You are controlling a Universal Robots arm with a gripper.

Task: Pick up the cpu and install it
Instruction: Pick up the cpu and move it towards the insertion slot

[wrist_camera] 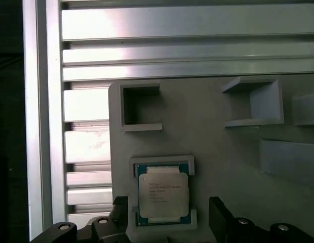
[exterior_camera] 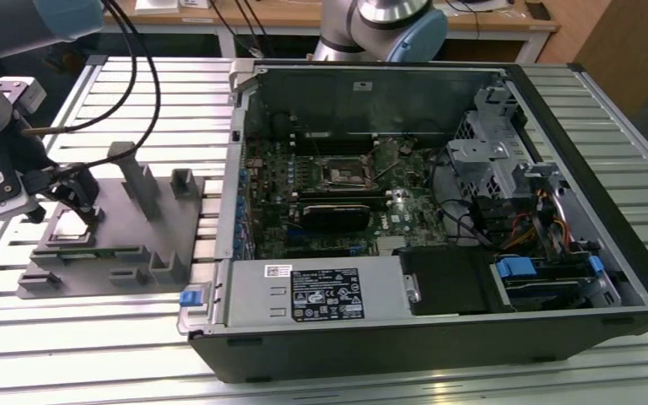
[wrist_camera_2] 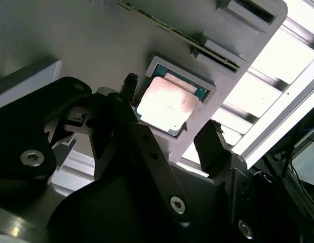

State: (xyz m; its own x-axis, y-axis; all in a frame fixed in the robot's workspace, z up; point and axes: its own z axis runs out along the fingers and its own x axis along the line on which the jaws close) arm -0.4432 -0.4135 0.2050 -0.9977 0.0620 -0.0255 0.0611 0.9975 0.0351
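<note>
The end effector [wrist_camera_2: 170,106] is spread wide over the cpu [wrist_camera: 163,191] — a finger on either side; the cpu sits in the grey fixture [wrist_camera: 223,152] on the worktop [exterior_camera: 99,337].

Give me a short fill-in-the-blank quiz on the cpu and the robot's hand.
1. The cpu lies in a recess of the ____ fixture block.
2. The hand is ____, one finger on each side of the cpu.
3. The fixture block sits to the exterior view's ____ of the computer case.
Missing: grey, open, left.
</note>
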